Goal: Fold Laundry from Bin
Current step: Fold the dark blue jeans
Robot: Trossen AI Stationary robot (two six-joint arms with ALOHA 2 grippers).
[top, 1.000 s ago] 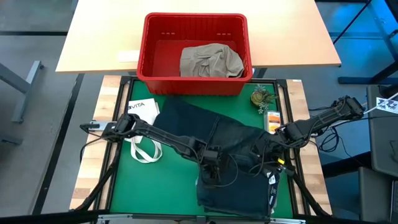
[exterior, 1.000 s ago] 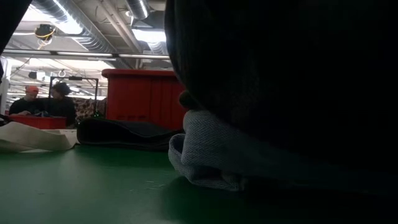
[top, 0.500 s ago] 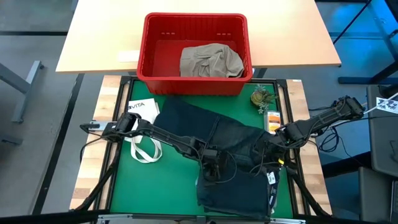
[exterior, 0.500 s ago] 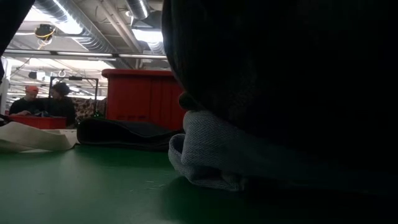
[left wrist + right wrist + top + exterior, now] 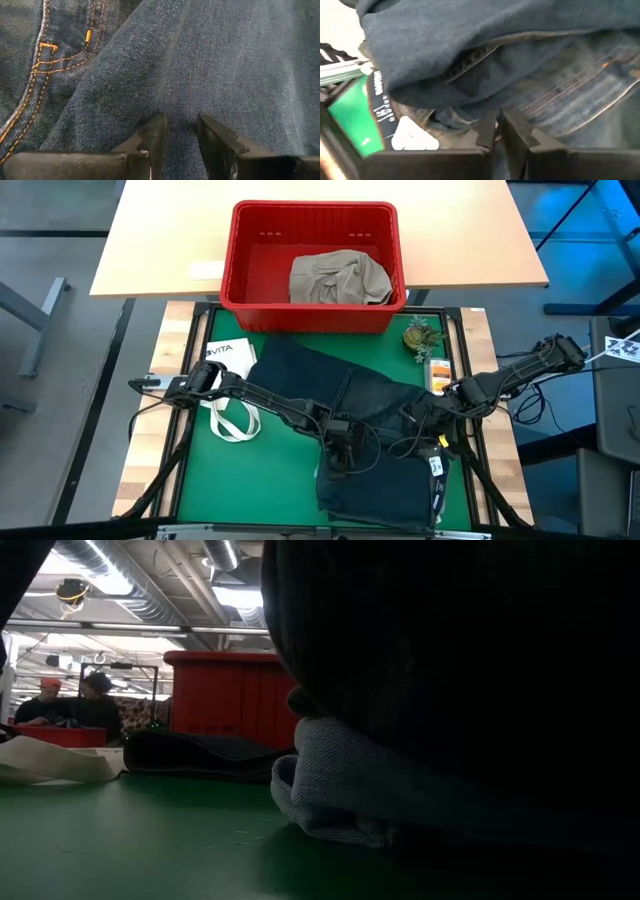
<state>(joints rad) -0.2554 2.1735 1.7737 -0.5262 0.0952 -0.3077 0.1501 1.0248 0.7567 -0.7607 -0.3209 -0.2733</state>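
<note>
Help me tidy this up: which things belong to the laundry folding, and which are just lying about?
Job: jeans, khaki garment, red bin, left end effector, right end effector.
Lying about: white tote bag, small plant.

Two slim dark jointed arms [image 5: 270, 402], looping black cables [image 5: 385, 442].

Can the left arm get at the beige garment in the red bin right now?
Probably not right away. The left gripper is down on the jeans near the table's front, while the beige garment lies uncovered in the red bin at the far end.
</note>
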